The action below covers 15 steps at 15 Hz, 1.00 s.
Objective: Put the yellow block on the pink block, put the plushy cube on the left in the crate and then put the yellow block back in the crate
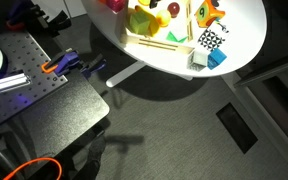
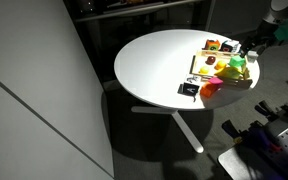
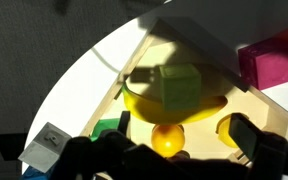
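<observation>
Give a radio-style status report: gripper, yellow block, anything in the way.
Gripper open, empty, over crate. Yellow block in crate, not gripped. Pink block off to one side. Curved yellow toy and orange ball crowd the yellow block.

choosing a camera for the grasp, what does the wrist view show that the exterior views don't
Only the wrist view: the gripper from close up, jaws open, with the yellow block right ahead of it and the pink block off to one side. Only an exterior view: the whole round table, its pedestal and the robot arm. Both: the crate with its colourful blocks.
</observation>
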Motion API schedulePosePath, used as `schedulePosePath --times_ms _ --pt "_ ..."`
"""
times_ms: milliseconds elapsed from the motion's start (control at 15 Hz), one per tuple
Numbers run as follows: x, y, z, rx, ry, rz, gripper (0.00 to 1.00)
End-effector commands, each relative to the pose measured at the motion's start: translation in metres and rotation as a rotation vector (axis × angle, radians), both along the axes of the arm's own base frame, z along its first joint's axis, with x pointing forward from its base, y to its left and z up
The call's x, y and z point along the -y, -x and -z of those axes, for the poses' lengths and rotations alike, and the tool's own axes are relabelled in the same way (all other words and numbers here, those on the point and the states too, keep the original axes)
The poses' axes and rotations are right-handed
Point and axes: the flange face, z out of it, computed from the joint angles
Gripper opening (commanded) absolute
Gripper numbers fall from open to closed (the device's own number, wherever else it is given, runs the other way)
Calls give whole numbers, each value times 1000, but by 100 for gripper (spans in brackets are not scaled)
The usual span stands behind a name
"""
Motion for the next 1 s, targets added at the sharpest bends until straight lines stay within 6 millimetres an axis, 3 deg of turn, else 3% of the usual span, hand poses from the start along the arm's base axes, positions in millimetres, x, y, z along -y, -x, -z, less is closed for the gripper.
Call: schedulePosePath --times_ms 0,533,933 --pt "-10 -18 20 12 2 -35 100" --pt "-8 -39 70 -40 33 -52 100" --pt "-11 -49 89 -65 29 -65 100"
